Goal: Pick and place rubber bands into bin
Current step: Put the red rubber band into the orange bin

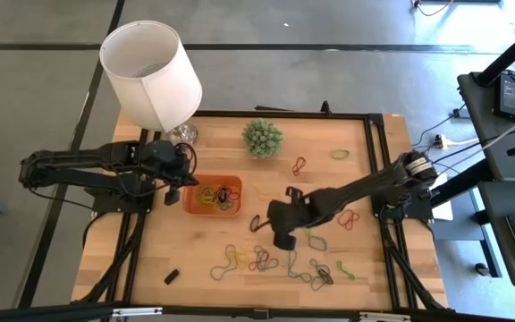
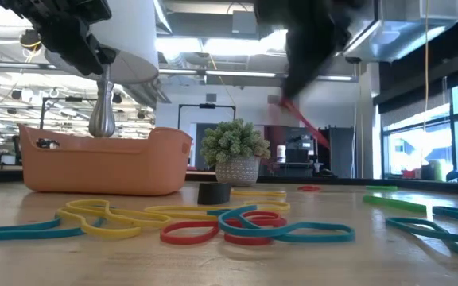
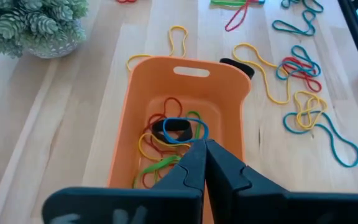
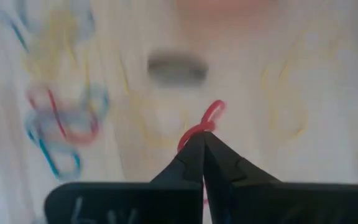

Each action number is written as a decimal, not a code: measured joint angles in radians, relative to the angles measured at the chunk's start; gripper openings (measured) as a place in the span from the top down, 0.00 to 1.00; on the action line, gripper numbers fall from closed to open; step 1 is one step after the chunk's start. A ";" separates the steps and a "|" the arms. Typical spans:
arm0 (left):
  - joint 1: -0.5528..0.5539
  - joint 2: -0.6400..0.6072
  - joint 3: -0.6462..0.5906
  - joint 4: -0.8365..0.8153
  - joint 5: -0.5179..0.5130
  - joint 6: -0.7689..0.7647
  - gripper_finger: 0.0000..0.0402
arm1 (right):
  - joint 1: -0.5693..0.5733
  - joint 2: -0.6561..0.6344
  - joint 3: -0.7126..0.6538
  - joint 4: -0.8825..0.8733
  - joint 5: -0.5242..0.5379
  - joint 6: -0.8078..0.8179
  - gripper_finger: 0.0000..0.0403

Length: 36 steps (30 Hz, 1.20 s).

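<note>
The orange bin stands left of the table's middle and holds several rubber bands. Many more rubber bands lie loose on the wood toward the near edge and on the right. My left gripper is shut and empty, and hovers over the bin's left end. My right gripper is raised above the table just right of the bin, shut on a red rubber band. In the low view this gripper is blurred. My right gripper pinches the red rubber band by one end between its two shut fingertips, coming from above at a slant. A small loop of it sticks out past the tips. The band hangs slanting below the gripper, clear of the table.
A lamp with a white shade stands at the far left corner, and a small potted plant behind the bin. A black object lies between the bin and my right gripper. Another small black piece lies near the front edge.
</note>
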 joint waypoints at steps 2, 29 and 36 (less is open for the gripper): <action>0.000 0.000 0.000 0.000 0.000 0.000 1.00 | -0.017 -0.015 0.056 0.000 0.034 -0.056 1.00; 0.000 0.006 0.001 0.001 -0.005 0.003 0.99 | -0.282 0.451 0.479 0.345 -0.266 -0.482 1.00; 0.000 0.006 0.001 0.001 -0.016 0.003 1.00 | -0.284 0.549 0.612 0.336 -0.277 -0.484 0.97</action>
